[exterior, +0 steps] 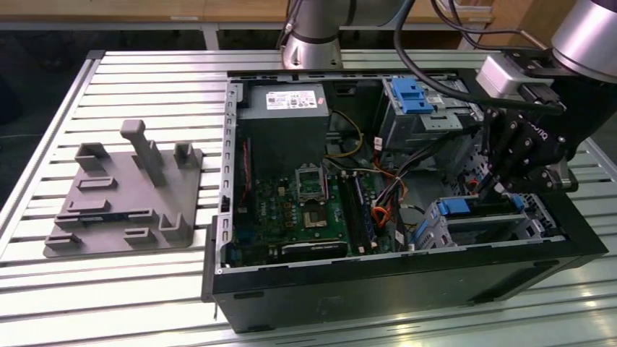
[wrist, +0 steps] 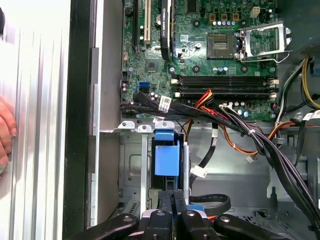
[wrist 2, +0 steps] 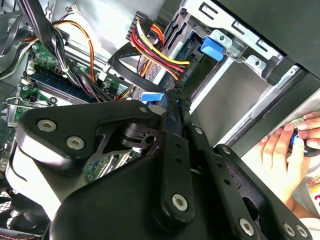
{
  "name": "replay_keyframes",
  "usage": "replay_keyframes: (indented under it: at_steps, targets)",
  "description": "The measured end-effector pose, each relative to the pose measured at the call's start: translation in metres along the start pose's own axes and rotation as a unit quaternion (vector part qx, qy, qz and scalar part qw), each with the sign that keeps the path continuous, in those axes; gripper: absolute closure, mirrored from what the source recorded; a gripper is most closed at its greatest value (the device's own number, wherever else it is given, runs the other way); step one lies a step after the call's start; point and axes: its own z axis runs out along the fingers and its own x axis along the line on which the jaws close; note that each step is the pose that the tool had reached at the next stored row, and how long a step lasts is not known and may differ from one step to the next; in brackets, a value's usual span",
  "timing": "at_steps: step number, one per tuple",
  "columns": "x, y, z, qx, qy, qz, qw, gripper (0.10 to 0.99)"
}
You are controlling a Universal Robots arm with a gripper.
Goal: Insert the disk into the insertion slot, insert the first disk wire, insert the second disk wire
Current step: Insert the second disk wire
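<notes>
Black claw (wrist: 170, 200) over perforated insertion slot (wrist: 131, 170)

The ribbed silver counter (exterior: 126, 289) is seen to be slatted metal with a bright, reflective sheen. On it, the grey moulded fixture plate (exterior: 121, 199) is given a dull, matt plastic look. The black computer case (exterior: 386, 285) is finished in smooth dark sheet metal — faintly glossy along its front wall. The silver perforated sheet-metal drive cage (exterior: 487, 224) is left bare and lightly brushed, while the bright blue plastic caddy (wrist: 166, 155) is shown smooth and semi-gloss. The black claw (wrist: 172, 220) is made of matt black metal links, fastened with shiny steel screws — in both wrist views.
</notes>
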Motion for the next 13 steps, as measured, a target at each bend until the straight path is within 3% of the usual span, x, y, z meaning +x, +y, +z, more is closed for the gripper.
replay_keyframes:
  at_steps: [13]
  targets:
    - [-0.0003, -0.001, 0.0038, -0.0002, 0.0, 0.0, 1.0, 0.945]
